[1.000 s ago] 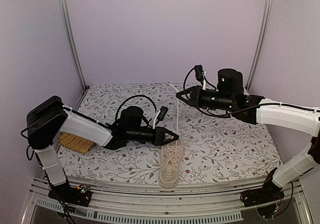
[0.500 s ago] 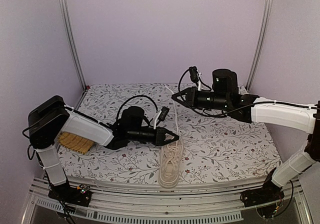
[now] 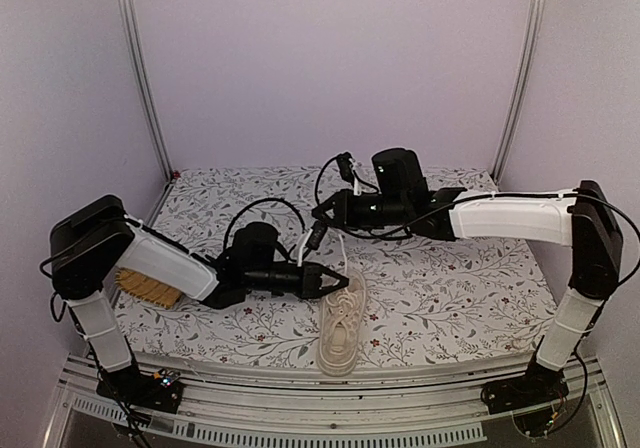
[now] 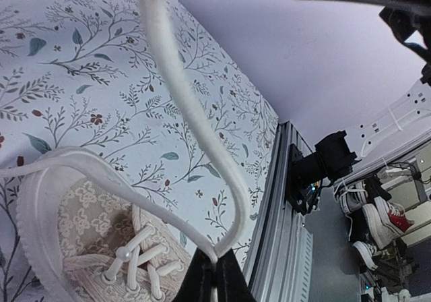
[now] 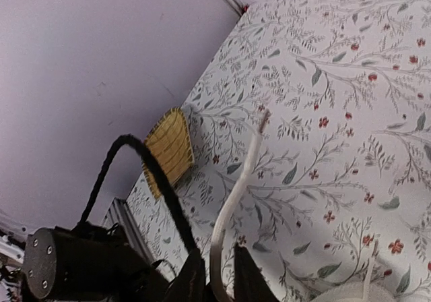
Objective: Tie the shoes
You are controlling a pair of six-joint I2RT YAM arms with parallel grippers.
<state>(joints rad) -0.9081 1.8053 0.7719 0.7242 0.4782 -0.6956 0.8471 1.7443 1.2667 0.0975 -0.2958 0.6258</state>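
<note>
Right pincer [image 3: 320, 212] now farther left, lace [image 5: 236, 187] in grip, just beyond sneaker [image 3: 340, 330].

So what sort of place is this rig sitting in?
Looks like a robotics lab test cell, not a home: plain lilac panels framed by aluminium posts, a floral-cloth-covered table, and spare sneakers and cables on the floor beyond the table edge.

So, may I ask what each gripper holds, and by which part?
The left gripper pinches a lace by the shoe; the right gripper, a lace near its free end.
</note>
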